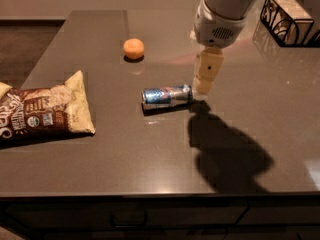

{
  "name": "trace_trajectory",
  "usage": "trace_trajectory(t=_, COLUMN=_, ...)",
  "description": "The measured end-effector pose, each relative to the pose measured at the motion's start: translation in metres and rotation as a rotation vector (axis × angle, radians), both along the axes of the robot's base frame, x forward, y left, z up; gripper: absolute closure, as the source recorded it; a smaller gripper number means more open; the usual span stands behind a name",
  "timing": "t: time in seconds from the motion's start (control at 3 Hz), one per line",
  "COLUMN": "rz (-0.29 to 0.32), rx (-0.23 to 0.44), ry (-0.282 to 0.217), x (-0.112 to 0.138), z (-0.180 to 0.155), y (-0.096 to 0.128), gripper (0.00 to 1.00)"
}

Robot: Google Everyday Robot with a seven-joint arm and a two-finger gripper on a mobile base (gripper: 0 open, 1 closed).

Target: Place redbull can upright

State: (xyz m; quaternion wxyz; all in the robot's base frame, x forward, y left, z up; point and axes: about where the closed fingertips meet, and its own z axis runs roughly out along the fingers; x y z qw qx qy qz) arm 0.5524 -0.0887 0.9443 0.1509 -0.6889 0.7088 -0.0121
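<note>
The redbull can (166, 96) lies on its side on the dark table (150, 154), near the middle, its long axis running left to right. It is blue and silver with a shiny silver end facing right. My gripper (203, 85) hangs from the white arm just right of the can's right end, close to it, with its cream fingers pointing down. Its shadow falls on the table to the lower right.
An orange ball (133, 48) sits behind the can to the left. A brown and cream chip bag (42, 112) lies at the left edge. A black wire basket (289, 19) with a box stands at the back right corner.
</note>
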Motion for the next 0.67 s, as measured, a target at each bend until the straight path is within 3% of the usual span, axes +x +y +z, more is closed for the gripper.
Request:
trace_trajectory(t=0.33, rz=0.060, rx=-0.025, ry=0.042, x=0.017, z=-0.035, y=0.035, gripper=0.00)
trace_trajectory(t=0.67, rz=0.089, rx=-0.060, ry=0.079, x=0.024, z=-0.066, y=0.052, gripper=0.00)
